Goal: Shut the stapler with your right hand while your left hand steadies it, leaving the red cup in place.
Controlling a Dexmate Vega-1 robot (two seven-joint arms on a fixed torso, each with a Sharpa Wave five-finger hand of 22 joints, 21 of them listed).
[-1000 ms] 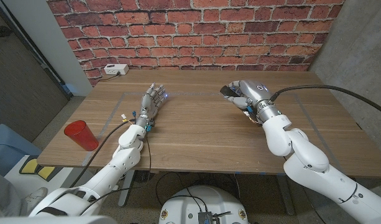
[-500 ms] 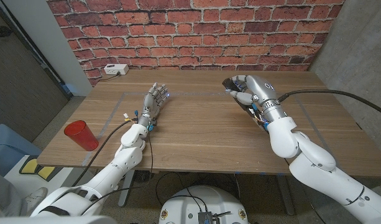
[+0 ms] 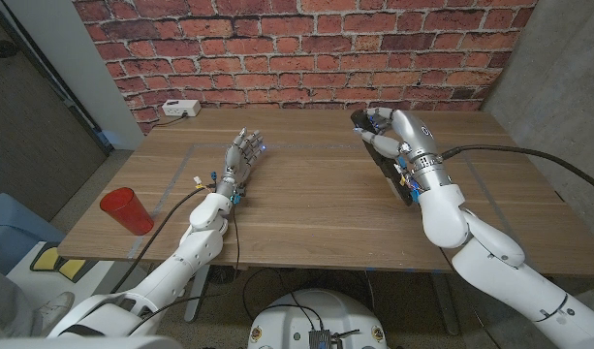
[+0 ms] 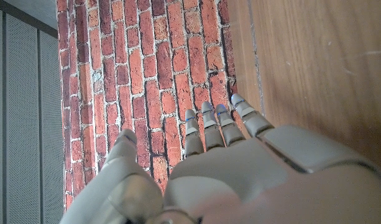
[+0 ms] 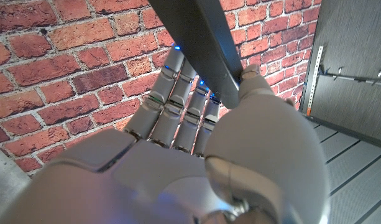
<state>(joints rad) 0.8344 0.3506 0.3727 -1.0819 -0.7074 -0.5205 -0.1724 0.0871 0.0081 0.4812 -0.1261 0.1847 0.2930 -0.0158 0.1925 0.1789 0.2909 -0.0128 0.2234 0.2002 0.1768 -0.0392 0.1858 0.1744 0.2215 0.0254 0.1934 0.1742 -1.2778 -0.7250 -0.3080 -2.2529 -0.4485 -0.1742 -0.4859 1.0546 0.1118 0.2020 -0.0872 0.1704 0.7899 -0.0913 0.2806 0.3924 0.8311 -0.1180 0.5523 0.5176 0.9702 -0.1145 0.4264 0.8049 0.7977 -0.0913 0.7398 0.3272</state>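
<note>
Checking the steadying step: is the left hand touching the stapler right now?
No, the left hand stands mid-table with fingers apart, well away from the stapler, which the right hand holds.

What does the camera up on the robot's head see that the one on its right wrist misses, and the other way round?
The head view takes in the wooden table, the red cup near its left edge, the left hand with nothing in it, and a white box at the far edge. The right wrist view gives a close look at the fingers against the dark stapler. Both show the right hand, the stapler and the brick wall.
</note>
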